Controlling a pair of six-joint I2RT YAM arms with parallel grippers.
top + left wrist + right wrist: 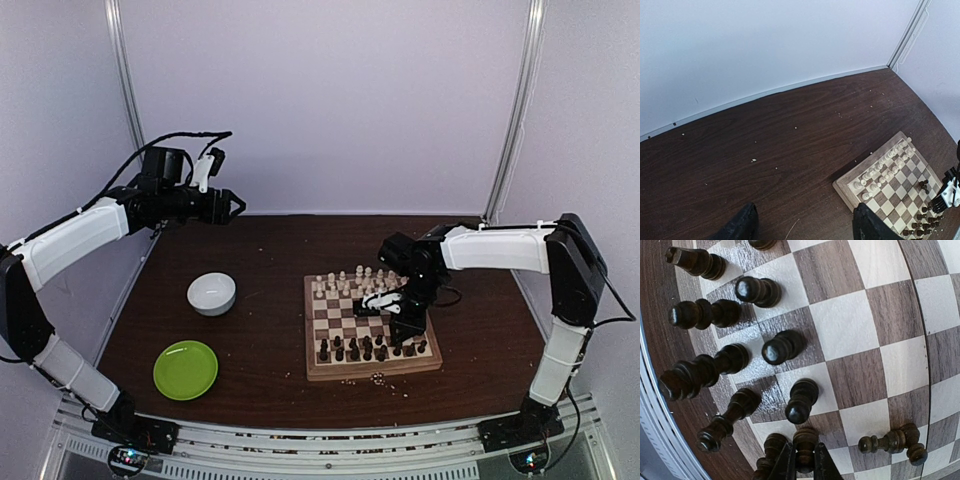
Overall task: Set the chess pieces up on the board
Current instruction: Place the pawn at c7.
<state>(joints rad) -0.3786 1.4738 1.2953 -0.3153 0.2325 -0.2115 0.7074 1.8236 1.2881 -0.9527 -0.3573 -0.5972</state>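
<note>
The board [372, 374] lies right of the table's middle, with pale chess pieces [350, 280] along its far rows and dark ones [365, 348] along its near rows. My right gripper [805, 465] hangs low over the board's near right part [400, 325], shut on a dark pawn [805, 440] that stands among other dark pieces [797, 400]. One dark piece [890, 441] lies on its side on the squares. My left gripper [238, 207] is raised high at the far left, open and empty, its fingers [742, 225] far apart above bare table beside the board's corner [850, 182].
A white bowl [212, 293] and a round green plate [186, 369] sit left of the board. Pale crumbs [380, 378] are scattered by the board's near edge and across the table. White walls close in the back and sides.
</note>
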